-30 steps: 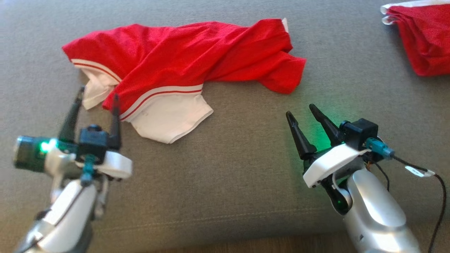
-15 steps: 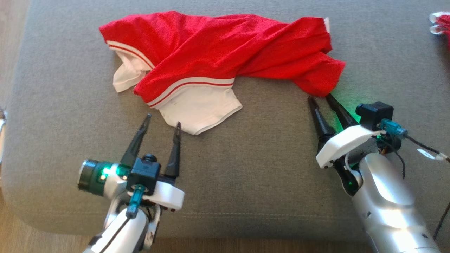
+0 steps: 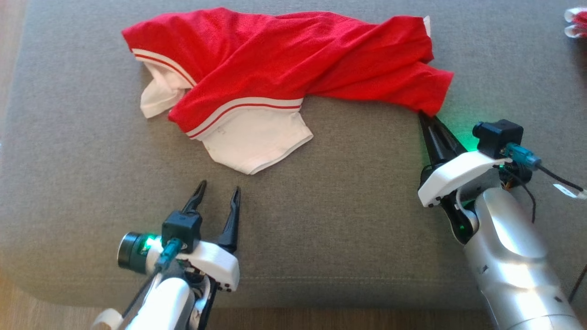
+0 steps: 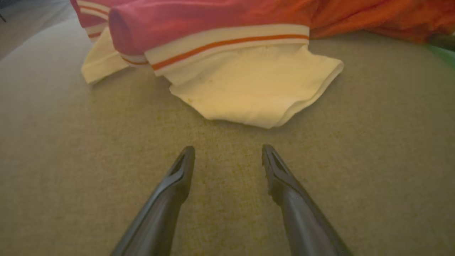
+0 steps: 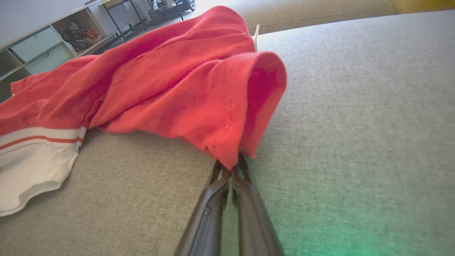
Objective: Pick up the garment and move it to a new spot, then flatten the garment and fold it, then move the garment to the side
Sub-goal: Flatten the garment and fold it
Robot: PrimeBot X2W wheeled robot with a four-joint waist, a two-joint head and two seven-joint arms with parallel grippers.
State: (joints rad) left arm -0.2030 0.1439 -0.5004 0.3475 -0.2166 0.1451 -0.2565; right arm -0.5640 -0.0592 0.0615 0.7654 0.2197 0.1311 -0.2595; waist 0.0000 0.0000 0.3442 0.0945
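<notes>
Grey cushion (image 3: 348, 238); wood floor (image 3: 10, 316); shelf unit (image 5: 73, 22), pale drawers (image 5: 35, 44), beyond.

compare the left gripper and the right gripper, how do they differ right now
Jaws: the left gripper stands wide open; the right gripper is pressed shut.
Load: the left gripper holds nothing, its tips short of the white part of the garment; the right gripper pinches the garment's red corner.
Place: the left gripper sits near the front edge of the grey cushion; the right gripper reaches further in.
Shared: two long dark fingers, pointing toward the garment.

Silver forearms (image 3: 509, 256), white wrist shells (image 3: 454, 176), long black fingers (image 3: 232, 215), teal plugs (image 3: 520, 153), green lights (image 3: 147, 239).
</notes>
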